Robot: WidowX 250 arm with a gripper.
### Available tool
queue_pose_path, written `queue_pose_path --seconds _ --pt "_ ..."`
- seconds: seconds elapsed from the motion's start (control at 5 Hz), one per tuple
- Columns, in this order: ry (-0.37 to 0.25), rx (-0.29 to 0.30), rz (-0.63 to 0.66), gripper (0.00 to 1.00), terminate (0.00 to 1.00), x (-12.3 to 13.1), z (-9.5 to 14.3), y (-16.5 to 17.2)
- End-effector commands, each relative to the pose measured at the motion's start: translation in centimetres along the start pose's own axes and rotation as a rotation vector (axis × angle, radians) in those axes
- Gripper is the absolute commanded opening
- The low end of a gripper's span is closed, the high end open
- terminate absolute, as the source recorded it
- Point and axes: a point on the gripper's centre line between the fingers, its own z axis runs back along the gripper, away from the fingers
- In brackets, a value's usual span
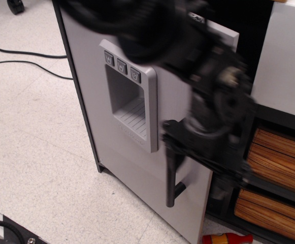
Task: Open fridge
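Gripper (208, 152) blurry beside the fridge (137, 101); can't tell if it's closed; door looks light, rigid; I'd grab the handle (170, 178).

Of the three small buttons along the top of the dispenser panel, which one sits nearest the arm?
The right-hand button, the lowest of the slanted row on the fridge. It sits closest to the blurred arm; the other two lie further left.

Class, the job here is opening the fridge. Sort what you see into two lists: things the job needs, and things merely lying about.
Needed for the job:
fridge
handle
gripper, blurred

Just lying about:
shelf unit
wood-coloured drawers
red and yellow bottle
cables
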Motion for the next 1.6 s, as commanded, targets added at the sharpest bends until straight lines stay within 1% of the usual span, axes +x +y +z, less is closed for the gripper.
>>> queue_pose_path --seconds 0.0,0.2,0.4,0.6,0.8,1.0,1.2,1.4 --pt "-0.071 -0.007 -0.022 1.0 0.0 4.1 -0.6 -4.2" --pt "-0.081 -0.008 0.022 1.0 0.0 6.7 -0.8 -3.8" --pt "-0.094 -0.003 0.072 1.0 0.0 9.2 -0.8 -2.6" --pt "-0.099 -0.004 0.123 1.0 0.0 10.7 -0.3 -1.2" --pt "-0.093 -0.005 0.164 1.0 0.0 11.2 0.4 0.3" --pt "-0.072 0.012 0.181 1.0 0.0 10.4 1.6 1.7" --pt "-0.047 -0.012 0.188 1.0 0.0 7.7 3.5 3.2" --pt "-0.054 -0.014 0.182 1.0 0.0 4.4 4.7 4.6"
